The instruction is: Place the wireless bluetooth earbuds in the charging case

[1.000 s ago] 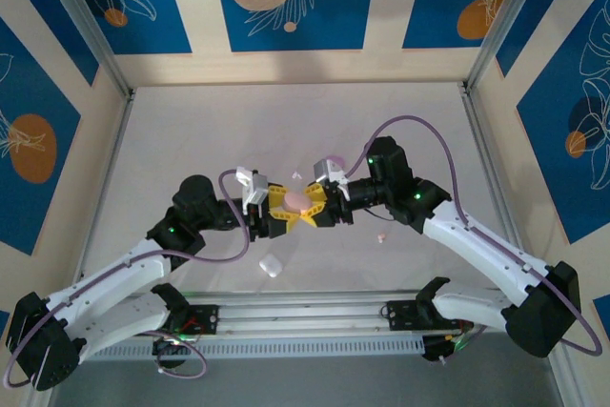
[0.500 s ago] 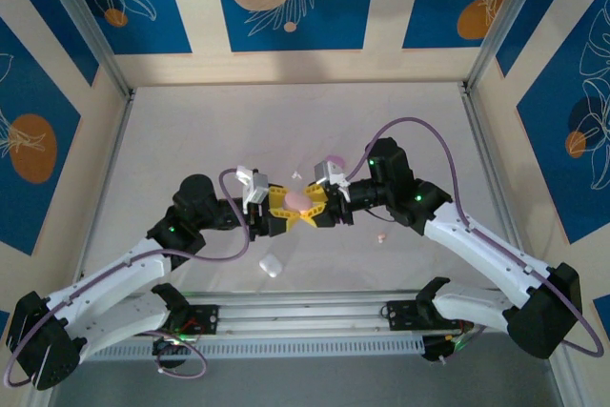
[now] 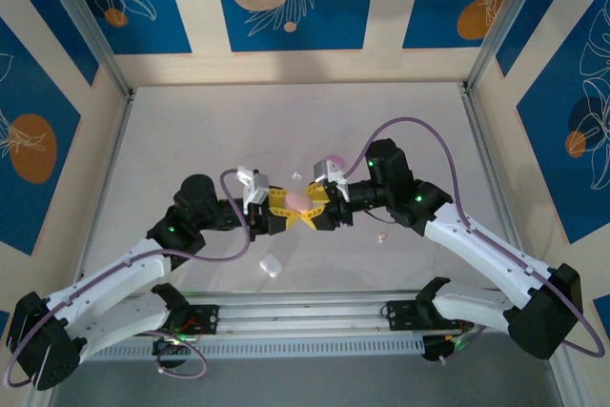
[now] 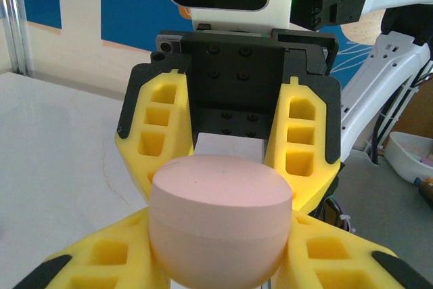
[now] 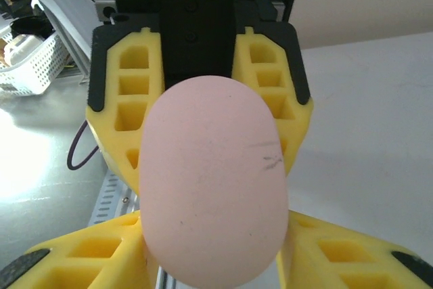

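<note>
The two arms meet nose to nose over the middle of the table (image 3: 191, 131), and the left gripper (image 3: 284, 211) pinches the closed pink charging case (image 3: 298, 200) while the right gripper opens around it. One tiny pink earbud (image 3: 381, 236) lies on the table off to the right of the right gripper, well outside the case. A small white case (image 3: 271, 265) rests nearer the front, below the left gripper.

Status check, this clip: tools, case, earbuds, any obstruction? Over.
Left tool shut on closed pale pink pebble-shaped plastic case, right tool opening around it. Tiny pink earbud loose on white table. Small white case sits apart. Nothing blocking.
</note>
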`<state>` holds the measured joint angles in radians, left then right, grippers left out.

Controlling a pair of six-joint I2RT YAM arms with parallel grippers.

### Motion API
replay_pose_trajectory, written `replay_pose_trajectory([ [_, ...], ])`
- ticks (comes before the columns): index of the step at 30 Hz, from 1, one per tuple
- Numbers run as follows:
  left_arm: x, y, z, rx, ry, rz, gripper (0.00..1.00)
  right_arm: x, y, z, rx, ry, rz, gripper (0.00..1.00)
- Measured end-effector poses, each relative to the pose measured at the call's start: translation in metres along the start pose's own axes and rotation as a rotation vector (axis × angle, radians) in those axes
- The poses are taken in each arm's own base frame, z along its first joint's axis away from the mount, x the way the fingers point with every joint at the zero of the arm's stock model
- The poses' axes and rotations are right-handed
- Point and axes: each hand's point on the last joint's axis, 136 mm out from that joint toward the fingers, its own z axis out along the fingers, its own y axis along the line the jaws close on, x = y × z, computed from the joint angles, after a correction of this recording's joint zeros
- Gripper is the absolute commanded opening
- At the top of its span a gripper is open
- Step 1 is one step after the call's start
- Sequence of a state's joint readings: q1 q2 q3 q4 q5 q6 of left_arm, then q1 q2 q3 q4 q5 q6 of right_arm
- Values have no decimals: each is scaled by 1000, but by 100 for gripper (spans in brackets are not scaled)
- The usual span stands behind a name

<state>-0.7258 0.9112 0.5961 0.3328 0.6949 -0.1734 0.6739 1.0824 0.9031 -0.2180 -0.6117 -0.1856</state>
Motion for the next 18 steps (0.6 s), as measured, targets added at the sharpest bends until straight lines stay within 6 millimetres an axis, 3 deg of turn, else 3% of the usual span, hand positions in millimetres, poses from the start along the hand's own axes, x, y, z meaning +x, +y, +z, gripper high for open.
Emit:
replay_pose_trajectory([
  [18,-5,4,0,-24,-19,13,26,-4,-4,-8,-10,-16,227,51],
])
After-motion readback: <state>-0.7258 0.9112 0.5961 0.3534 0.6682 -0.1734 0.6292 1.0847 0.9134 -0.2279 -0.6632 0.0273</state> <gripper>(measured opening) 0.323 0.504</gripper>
